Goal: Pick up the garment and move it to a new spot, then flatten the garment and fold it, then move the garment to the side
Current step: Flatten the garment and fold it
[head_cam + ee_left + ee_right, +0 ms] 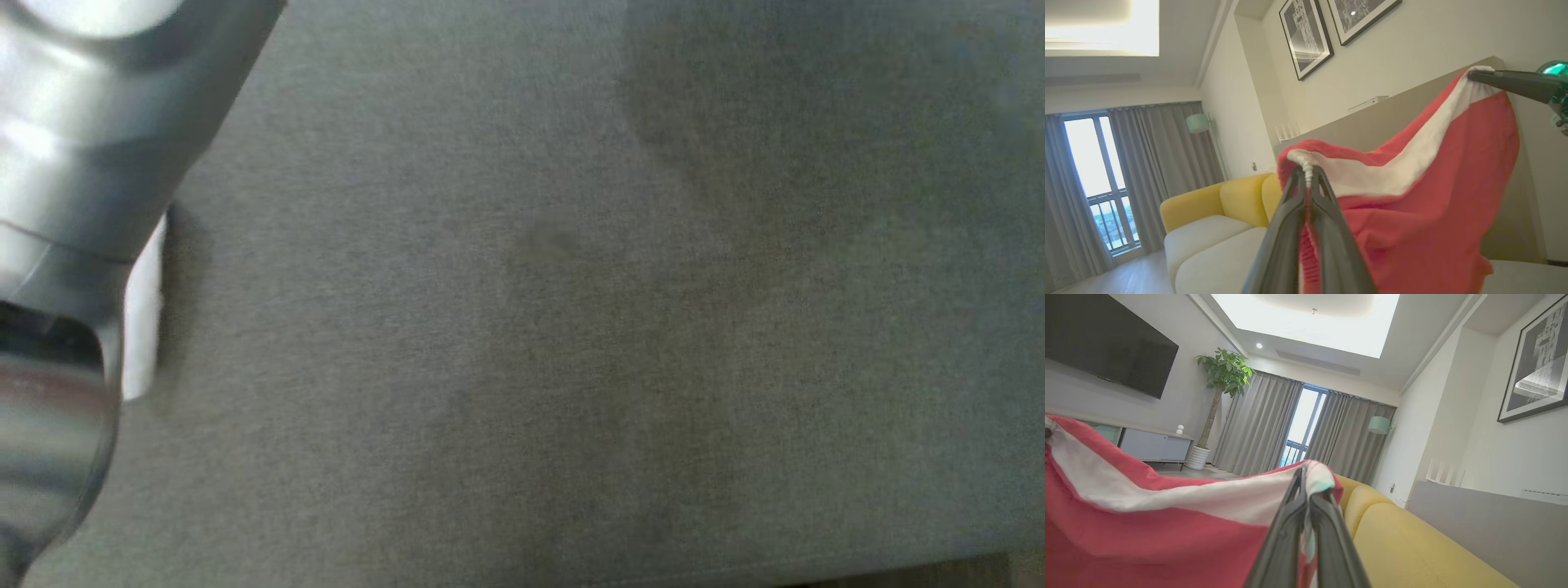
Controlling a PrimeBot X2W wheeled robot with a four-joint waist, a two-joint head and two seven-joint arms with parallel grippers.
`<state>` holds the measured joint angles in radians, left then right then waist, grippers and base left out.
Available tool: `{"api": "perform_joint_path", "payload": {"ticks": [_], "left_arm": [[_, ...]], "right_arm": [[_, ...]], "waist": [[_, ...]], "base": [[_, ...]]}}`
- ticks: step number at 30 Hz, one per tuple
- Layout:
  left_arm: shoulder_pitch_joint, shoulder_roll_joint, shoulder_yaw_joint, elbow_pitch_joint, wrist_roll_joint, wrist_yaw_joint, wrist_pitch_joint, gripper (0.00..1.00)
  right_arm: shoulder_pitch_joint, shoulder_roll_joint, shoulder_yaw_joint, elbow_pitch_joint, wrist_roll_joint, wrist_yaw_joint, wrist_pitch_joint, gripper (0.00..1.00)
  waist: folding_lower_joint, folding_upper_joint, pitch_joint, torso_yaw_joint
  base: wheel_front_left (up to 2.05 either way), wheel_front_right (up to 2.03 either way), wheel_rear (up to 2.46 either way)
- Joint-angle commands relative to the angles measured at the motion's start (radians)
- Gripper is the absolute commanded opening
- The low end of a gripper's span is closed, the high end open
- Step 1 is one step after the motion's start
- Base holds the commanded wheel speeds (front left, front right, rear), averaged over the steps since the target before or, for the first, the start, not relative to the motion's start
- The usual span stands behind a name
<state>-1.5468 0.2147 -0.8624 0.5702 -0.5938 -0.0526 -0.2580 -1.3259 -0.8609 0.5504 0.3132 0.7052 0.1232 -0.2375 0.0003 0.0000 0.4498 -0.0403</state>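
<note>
Fingertips of our left gripper [1307,174] pinch the garment [1425,192] by its white band; our right gripper [1309,486] is clamped on the far corner. We hold it stretched in the air, yellow sofa [1241,200] beyond. Pickup looks done; placing, flattening, folding remain.

Left pincer [1307,170] and right pincer [1309,475], both tight on the garment [1433,196], well apart.

Head cam down, close on grey surface [571,327]; wrist cams tilt up, share garment [1433,183] & sofa [1216,228].
</note>
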Motion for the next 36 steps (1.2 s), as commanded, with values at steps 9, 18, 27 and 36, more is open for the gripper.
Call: {"api": "perform_joint_path", "payload": {"ticks": [9,18,27,36], "left_arm": [[0.239,0.015,0.124,-0.054,0.054,-0.056,-0.003,0.00],[0.746,0.057,0.178,-0.257,0.013,-0.077,-0.004,0.00],[1.086,0.115,0.142,-0.363,0.011,-0.078,-0.004,0.00],[1.382,0.162,0.105,-0.442,0.040,-0.049,0.004,0.00]], "right_arm": [[0.217,-0.007,-0.005,-0.017,0.032,0.008,-0.014,0.00],[0.755,0.019,-0.162,-0.074,0.099,0.008,-0.024,0.00],[1.131,0.039,-0.237,-0.190,0.132,0.008,-0.022,0.00],[1.539,0.090,-0.446,-0.394,0.099,0.008,0.067,0.00]], "waist": [[-0.0003,0.0000,0.055,-0.027],[-0.0003,0.0000,-0.045,0.012],[-0.0003,0.0000,-0.195,0.012],[-0.0003,0.0000,-0.326,0.041]], "base": [[0.00,0.00,0.00],[0.00,0.00,0.00],[0.00,0.00,0.00],[0.00,0.00,0.00]]}}
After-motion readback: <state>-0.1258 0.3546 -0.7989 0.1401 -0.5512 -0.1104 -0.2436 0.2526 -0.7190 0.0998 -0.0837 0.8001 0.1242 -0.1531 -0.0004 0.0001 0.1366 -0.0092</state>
